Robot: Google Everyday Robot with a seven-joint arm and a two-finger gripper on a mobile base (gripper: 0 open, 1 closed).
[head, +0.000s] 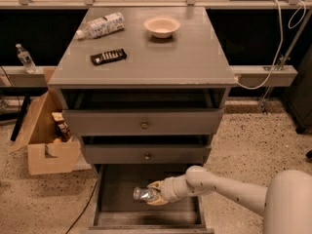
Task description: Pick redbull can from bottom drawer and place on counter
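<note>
The bottom drawer (pixel 117 199) is pulled open below the two knobbed drawers. The redbull can (pixel 143 194), silver and shiny, is held lying sideways a little above the drawer floor near its middle. My gripper (pixel 155 196) is shut on the redbull can, with the white arm reaching in from the lower right. The counter (pixel 161 52) is the grey top of the cabinet, well above the gripper.
On the counter lie a clear plastic bottle (pixel 100 25) at the back left, a black bar packet (pixel 108 56) in front of it, and a pale bowl (pixel 162 26) at the back. An open cardboard box (pixel 46 140) stands on the floor to the left of the cabinet.
</note>
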